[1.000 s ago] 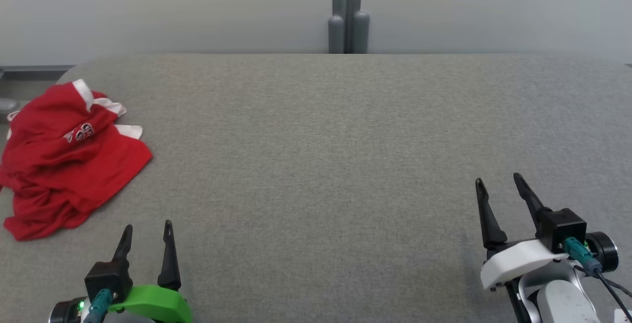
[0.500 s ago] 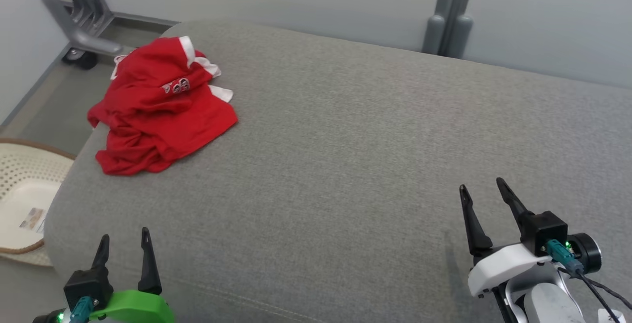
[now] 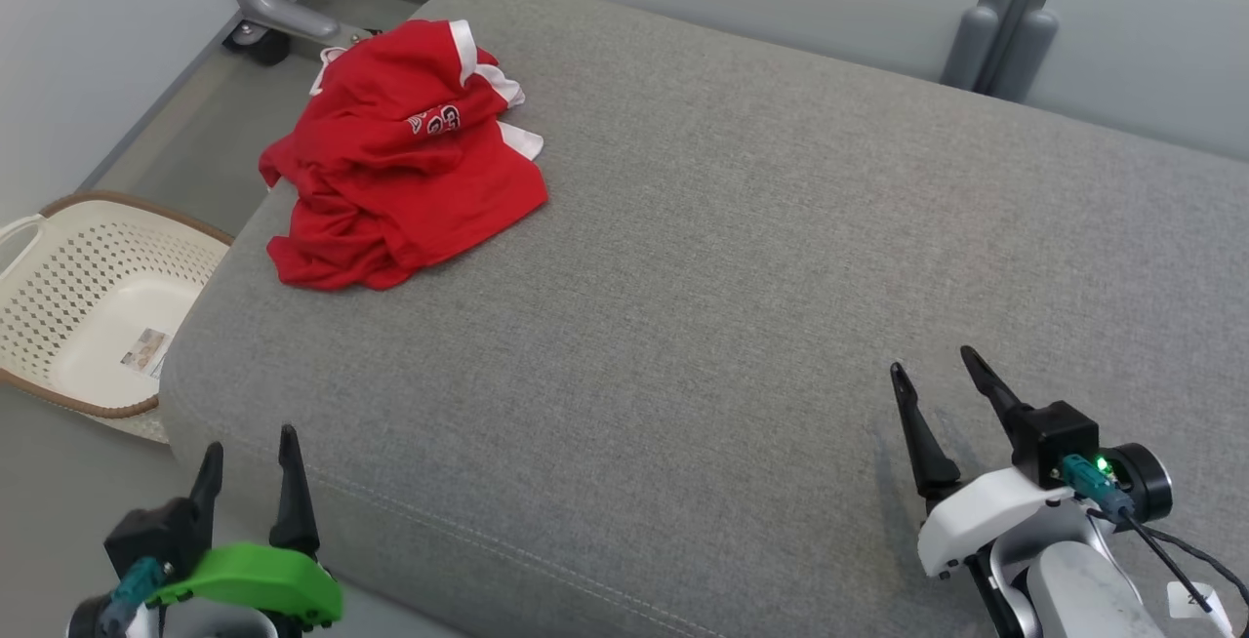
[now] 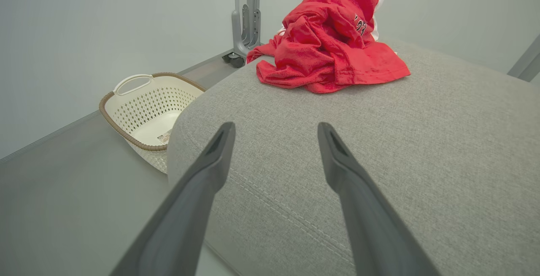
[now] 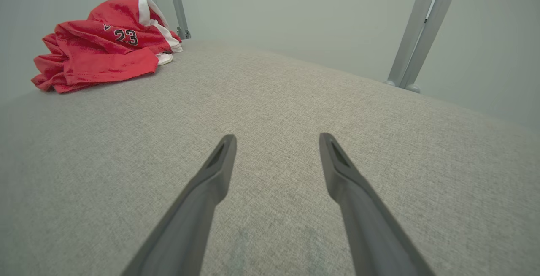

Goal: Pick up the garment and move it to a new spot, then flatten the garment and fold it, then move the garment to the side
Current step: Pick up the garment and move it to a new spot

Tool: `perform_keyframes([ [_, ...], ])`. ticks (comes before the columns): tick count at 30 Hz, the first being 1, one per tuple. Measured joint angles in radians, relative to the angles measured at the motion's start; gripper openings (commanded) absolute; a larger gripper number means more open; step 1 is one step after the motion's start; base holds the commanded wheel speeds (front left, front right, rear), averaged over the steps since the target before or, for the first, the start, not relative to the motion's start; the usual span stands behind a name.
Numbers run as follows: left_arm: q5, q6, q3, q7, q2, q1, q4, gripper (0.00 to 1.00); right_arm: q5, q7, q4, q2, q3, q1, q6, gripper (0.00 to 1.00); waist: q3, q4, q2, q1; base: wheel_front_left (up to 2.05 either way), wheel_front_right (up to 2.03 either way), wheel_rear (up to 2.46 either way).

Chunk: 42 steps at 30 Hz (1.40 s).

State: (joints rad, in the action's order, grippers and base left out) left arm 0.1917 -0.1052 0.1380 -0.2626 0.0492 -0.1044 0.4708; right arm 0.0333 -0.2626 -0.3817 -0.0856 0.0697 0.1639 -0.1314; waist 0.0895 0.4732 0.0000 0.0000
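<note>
The red jersey [image 3: 400, 160] lies crumpled at 11 o'clock on the grey padded surface [image 3: 732, 277], near its far left corner, with one edge reaching the rim. It is judged soft, light and limp — expect it to sag and unfurl when lifted. Take hold at a raised fold or the white-trimmed edge, not the flat hem.

The left gripper [image 3: 249, 440] at 7 o'clock and the right gripper [image 3: 931, 359] at 5 o'clock are released, jaws apart, grasping nothing.

The laundry basket [image 3: 68, 267] stands on the floor at 9 o'clock — it contains a small paper label [image 3: 146, 350].
</note>
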Motion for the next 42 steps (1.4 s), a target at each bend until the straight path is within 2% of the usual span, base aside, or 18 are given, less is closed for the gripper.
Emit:
perform_keyframes([
  [4, 0.009, -0.018, 0.021, 0.000, 0.017, -0.083, 0.042, 1.00, 0.009, 0.000, -0.026, -0.018, -0.021, 0.022, 0.000, 1.00, 0.032, -0.021, 0.0000, 0.0000, 0.00, 0.00, 0.00],
  [10, 0.035, -0.022, 0.007, 0.000, 0.114, -0.273, 0.098, 1.00, 0.002, 0.000, -0.011, -0.057, -0.020, 0.048, 0.000, 1.00, 0.090, -0.065, 0.0000, 0.0001, 0.00, 0.00, 0.00],
  [18, 0.157, -0.024, -0.219, 0.003, 0.294, -0.527, 0.262, 1.00, 0.000, 0.000, 0.011, -0.091, -0.012, 0.098, 0.000, 1.00, 0.166, -0.148, 0.0000, 0.0000, 0.00, 0.00, 0.00],
  [24, 0.249, -0.026, -0.397, 0.065, 0.417, -0.667, 0.388, 1.00, -0.001, 0.000, 0.051, -0.109, -0.027, 0.118, 0.000, 1.00, 0.231, -0.235, 0.0000, 0.0001, 0.00, 0.00, 0.00],
  [28, 0.285, -0.026, -0.459, 0.075, 0.455, -0.717, 0.439, 1.00, 0.000, 0.000, 0.069, -0.114, -0.038, 0.131, 0.000, 1.00, 0.277, -0.275, 0.0001, 0.0000, 0.00, 0.00, 0.00],
  [33, 0.290, -0.025, -0.473, 0.066, 0.484, -0.759, 0.512, 1.00, 0.000, 0.000, 0.078, -0.116, -0.049, 0.133, 0.000, 1.00, 0.318, -0.313, 0.0001, 0.0001, 0.00, 0.00, 0.00],
  [42, 0.263, 0.056, -0.488, 0.049, 0.477, -0.809, 0.660, 1.00, 0.011, 0.000, 0.076, -0.106, -0.064, 0.136, 0.000, 1.00, 0.372, -0.373, 0.0000, 0.0001, 0.00, 0.00, 0.00],
])
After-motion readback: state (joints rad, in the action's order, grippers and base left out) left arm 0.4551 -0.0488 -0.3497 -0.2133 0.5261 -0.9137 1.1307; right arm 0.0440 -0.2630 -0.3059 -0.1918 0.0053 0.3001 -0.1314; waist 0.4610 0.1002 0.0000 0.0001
